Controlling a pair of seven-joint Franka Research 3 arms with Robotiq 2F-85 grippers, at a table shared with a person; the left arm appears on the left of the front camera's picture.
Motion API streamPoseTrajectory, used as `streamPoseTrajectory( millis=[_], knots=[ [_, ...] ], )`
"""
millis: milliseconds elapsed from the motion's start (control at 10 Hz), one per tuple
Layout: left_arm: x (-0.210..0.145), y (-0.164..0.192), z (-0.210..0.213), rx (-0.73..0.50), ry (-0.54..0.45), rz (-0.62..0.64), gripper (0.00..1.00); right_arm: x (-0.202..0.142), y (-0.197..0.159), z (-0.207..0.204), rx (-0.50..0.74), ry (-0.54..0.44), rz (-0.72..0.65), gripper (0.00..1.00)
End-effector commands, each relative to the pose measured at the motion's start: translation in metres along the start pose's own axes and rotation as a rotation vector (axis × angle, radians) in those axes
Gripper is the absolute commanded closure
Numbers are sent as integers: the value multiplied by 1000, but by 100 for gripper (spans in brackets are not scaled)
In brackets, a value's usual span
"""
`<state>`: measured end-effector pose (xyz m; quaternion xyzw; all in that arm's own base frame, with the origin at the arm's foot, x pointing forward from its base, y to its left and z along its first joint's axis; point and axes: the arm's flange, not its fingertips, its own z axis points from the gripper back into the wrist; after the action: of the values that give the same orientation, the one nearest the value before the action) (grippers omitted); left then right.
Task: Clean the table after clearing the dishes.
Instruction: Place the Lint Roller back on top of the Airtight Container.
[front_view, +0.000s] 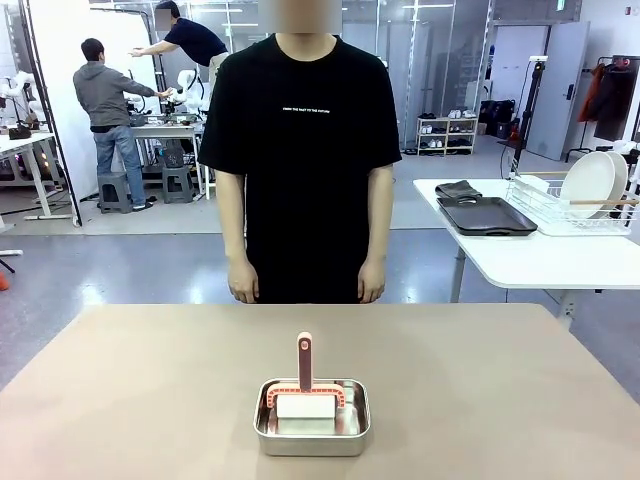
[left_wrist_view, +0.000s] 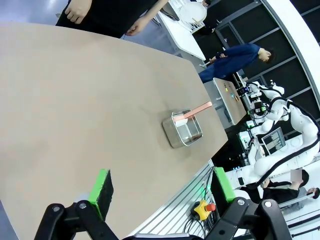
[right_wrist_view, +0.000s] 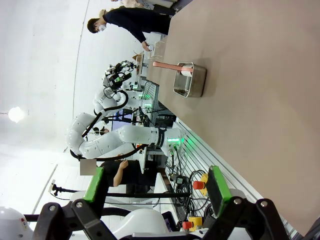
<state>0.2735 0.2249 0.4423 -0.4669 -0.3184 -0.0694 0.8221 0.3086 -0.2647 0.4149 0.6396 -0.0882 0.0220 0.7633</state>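
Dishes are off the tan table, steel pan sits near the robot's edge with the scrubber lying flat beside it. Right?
Not quite. The front view shows the scrubber standing inside the steel pan, handle upright, not lying flat beside it. The rest holds: the pan sits near the robot's edge of the tan table with no dishes on it.

Matte tan table (front_view: 150, 400) (smooth); shiny steel pan (front_view: 311, 432).
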Motion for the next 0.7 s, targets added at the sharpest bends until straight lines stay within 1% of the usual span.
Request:
streamPoseTrajectory(
  millis=[0, 600],
  knots=[
    [-3, -4, 0, -17, -16, -8, 0, -1, 4, 0, -2, -1, 2, 0],
    [-3, -4, 0, -17, -16, -8, 0, -1, 4, 0, -2, -1, 2, 0]
  ],
)
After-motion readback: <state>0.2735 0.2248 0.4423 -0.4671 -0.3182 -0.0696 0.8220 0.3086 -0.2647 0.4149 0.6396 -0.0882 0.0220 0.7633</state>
